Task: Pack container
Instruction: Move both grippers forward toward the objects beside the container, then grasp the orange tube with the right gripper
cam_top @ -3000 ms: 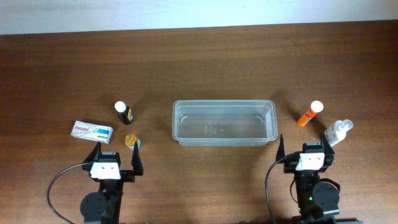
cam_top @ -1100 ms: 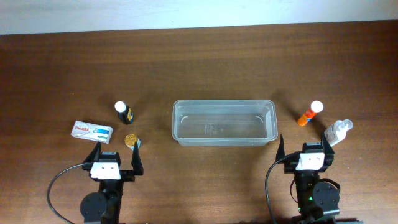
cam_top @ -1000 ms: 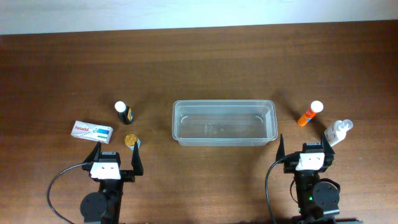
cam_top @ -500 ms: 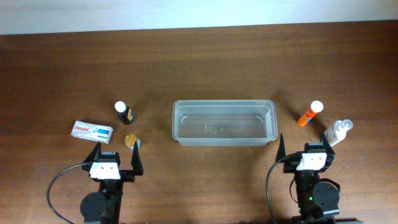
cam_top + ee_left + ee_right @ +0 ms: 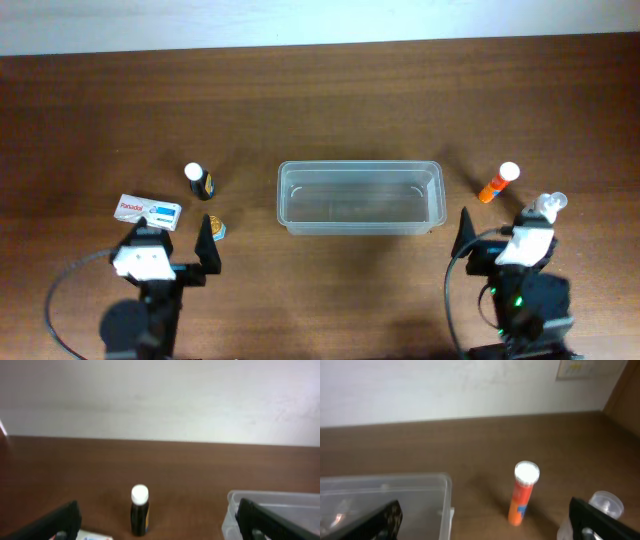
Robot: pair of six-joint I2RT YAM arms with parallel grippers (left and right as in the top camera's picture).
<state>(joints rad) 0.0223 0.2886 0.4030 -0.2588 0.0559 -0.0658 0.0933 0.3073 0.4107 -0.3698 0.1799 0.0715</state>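
The clear container (image 5: 283,196) sits empty at the table's middle. Left of it stand a dark bottle (image 5: 198,180) with a white cap, a white Panadol box (image 5: 148,209) and a small gold-lidded jar (image 5: 213,227). My left gripper (image 5: 170,240) is open and empty just in front of them. The left wrist view shows the dark bottle (image 5: 139,511) ahead and the container's corner (image 5: 270,495) at right. My right gripper (image 5: 497,232) is open and empty, near an orange tube (image 5: 498,182) and a clear bottle (image 5: 545,207). The right wrist view shows the tube (image 5: 522,492) and the container (image 5: 385,479).
The wooden table ends at a white wall at the back. The clear bottle (image 5: 601,506) lies close to my right gripper's right finger. The Panadol box edge (image 5: 92,535) shows low in the left wrist view.
Both arms had stayed still and have now moved: the left gripper rose, the right gripper rose a little less. The objects have not moved.
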